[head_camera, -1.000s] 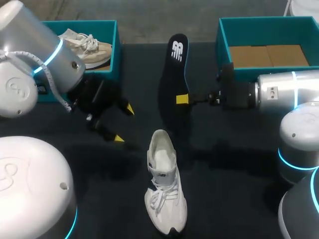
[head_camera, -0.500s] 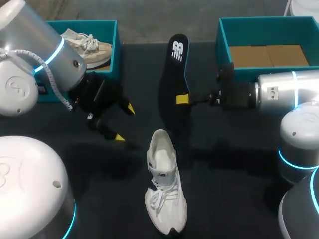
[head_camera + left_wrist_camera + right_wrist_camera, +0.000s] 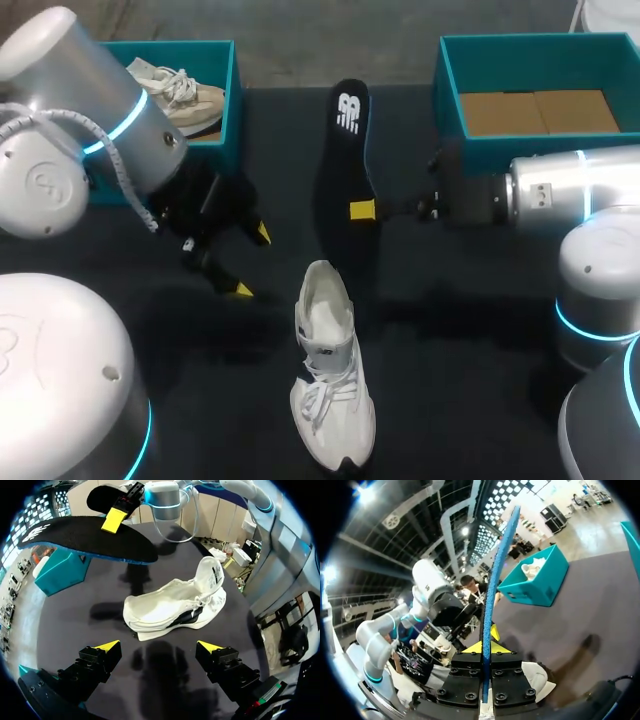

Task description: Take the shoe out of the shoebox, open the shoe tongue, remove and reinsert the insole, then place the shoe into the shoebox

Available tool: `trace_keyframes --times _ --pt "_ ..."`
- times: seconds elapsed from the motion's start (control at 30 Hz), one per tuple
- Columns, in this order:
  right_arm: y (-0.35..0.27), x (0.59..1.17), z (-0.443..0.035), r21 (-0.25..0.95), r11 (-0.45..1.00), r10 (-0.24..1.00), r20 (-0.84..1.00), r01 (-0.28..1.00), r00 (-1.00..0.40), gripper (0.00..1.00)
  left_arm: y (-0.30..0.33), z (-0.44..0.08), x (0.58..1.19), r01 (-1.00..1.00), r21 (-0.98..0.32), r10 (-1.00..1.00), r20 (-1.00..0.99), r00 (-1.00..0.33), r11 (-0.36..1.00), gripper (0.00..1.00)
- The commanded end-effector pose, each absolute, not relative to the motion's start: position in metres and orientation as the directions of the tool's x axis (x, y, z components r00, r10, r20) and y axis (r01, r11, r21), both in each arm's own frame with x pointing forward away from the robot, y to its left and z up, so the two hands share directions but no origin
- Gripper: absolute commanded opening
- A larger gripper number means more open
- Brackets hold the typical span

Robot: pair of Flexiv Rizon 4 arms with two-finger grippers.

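**A:** How is the light over your table?

**B:** It comes from above and falls unevenly. In my head view the black table [image 3: 480, 380] swallows most of it and reads dim. The white shoe [image 3: 328, 370] comes out so bright that its laces nearly wash out.

**A:** Shadows?

**B:** Soft ones. The insole [image 3: 345, 160] lays a dark patch on the table right under it. In my left wrist view the left gripper and arm throw several blurred shadows onto the near side of the table.

**A:** Any glare?

**B:** Ceiling lamps [image 3: 367, 495] flare white in my right wrist view. The blue rings on my left arm [image 3: 70, 130] and right arm [image 3: 570, 190] glow. In both wrist views straight edges bow near the rim.
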State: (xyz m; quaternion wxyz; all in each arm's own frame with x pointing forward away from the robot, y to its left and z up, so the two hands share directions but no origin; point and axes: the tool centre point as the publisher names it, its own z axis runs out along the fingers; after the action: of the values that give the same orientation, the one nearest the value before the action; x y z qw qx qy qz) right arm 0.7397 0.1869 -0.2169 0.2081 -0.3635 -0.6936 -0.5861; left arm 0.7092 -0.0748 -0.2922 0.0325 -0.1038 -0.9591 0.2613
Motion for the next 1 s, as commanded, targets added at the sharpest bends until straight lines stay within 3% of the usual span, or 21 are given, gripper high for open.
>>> trace_keyframes --times 0.03,0.43,1.0 --pt "0.197 0.75 -0.231 0.672 0.057 0.229 0.711 0.738 -0.665 0.0 -0.081 -0.31 0.715 0.166 -0.491 0.207 0.03 -0.978 0.855 1.0" --pt "0.2 0.752 -0.26 0.706 0.044 0.19 0.689 0.707 -0.699 0.0 -0.084 -0.335 0.714 0.119 -0.472 0.185 0.094 -0.978 0.874 1.0" --pt "0.202 0.75 -0.261 0.718 0.048 0.194 0.675 0.695 -0.711 0.0 -0.088 -0.343 0.706 0.126 -0.464 0.183 0.08 -0.98 0.877 1.0"
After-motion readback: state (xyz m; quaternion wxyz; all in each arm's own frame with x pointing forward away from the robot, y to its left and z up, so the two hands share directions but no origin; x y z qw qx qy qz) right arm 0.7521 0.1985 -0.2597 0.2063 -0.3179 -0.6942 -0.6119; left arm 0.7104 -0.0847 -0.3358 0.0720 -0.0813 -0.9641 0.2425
